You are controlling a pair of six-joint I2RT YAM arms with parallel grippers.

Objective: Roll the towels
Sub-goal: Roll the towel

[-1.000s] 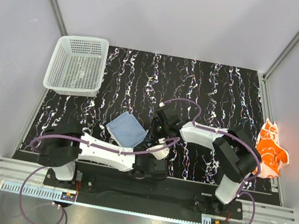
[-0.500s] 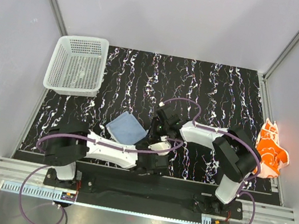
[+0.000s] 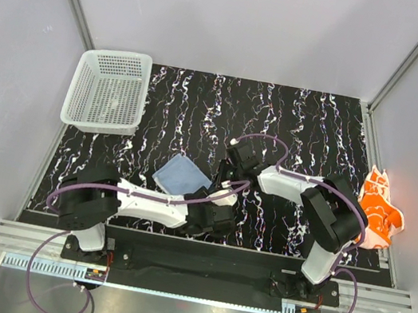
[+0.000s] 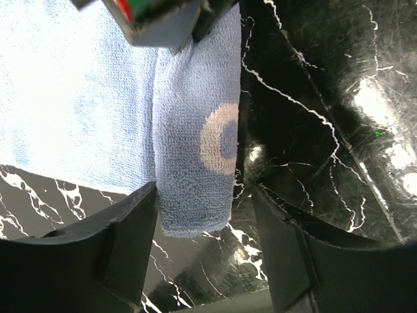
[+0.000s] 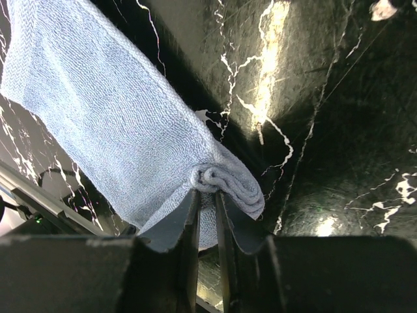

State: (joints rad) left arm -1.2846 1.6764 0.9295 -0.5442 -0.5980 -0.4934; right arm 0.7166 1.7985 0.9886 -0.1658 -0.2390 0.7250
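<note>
Blue towel (image 5: 111,124) (edge rolled), pinched by right gripper (image 5: 206,203)

Overhead view: bright, even, sharp; shadows soft and faint.
Table (image 5: 273,39): glossy; white glare streaks in both wrist views.
Blue towel (image 4: 65,78): overexposed at upper left, left wrist view.
Left gripper fingers (image 4: 124,241): dark, blurred.

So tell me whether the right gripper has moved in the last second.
Yes. The right gripper, pinching the light blue towel, has shifted slightly toward the table's far edge.
</note>
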